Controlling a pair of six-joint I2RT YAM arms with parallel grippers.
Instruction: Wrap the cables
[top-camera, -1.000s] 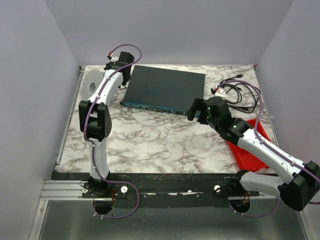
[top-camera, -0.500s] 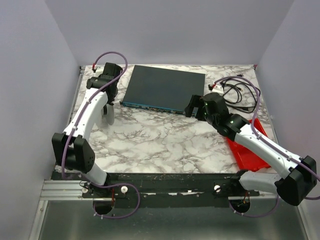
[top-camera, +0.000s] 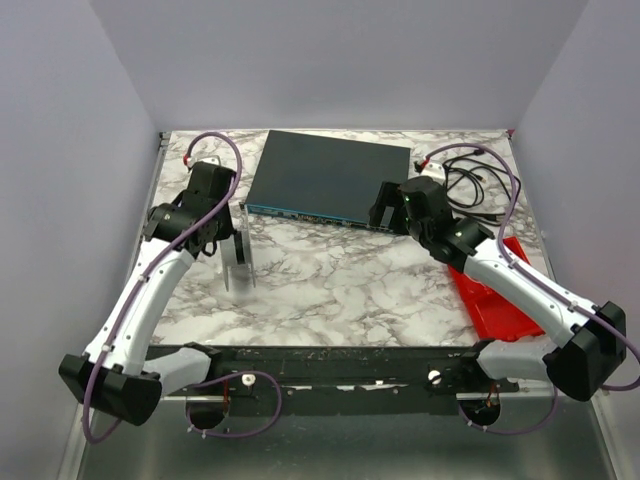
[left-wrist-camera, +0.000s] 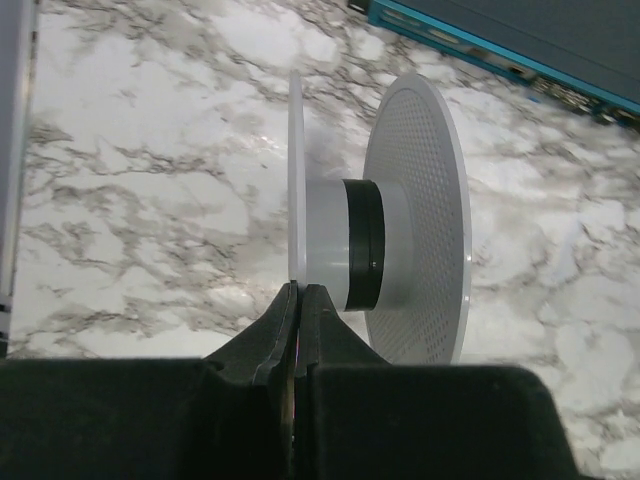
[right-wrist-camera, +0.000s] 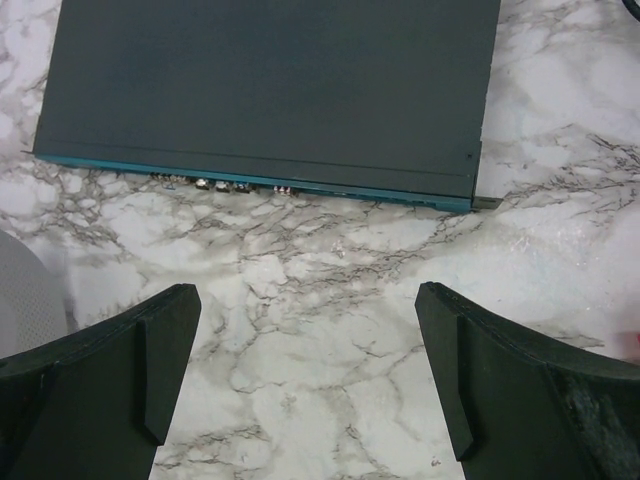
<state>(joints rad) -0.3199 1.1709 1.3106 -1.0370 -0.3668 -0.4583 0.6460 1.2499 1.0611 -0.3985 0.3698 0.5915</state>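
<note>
We cannot trace the thin white cable in any view. At upper right a small white piece (top-camera: 433, 172) lies against the black cords (top-camera: 483, 190), too small for us to read its axis. The left gripper (left-wrist-camera: 298, 297) is clamped on the rim of one flange of a spool (left-wrist-camera: 400, 225). The spool hangs on edge above the table left of centre, its hub axis running across the wrist frame. The right gripper (right-wrist-camera: 305, 370) hangs with jaws wide apart, holding nothing, before a flat dark box (top-camera: 330, 172). The table (top-camera: 330, 285) is grey-veined marble inside plain lilac walls. A red tray (top-camera: 495, 300) is partly hidden under the right arm. The right wrist view cuts the spool off at its left edge.
</note>
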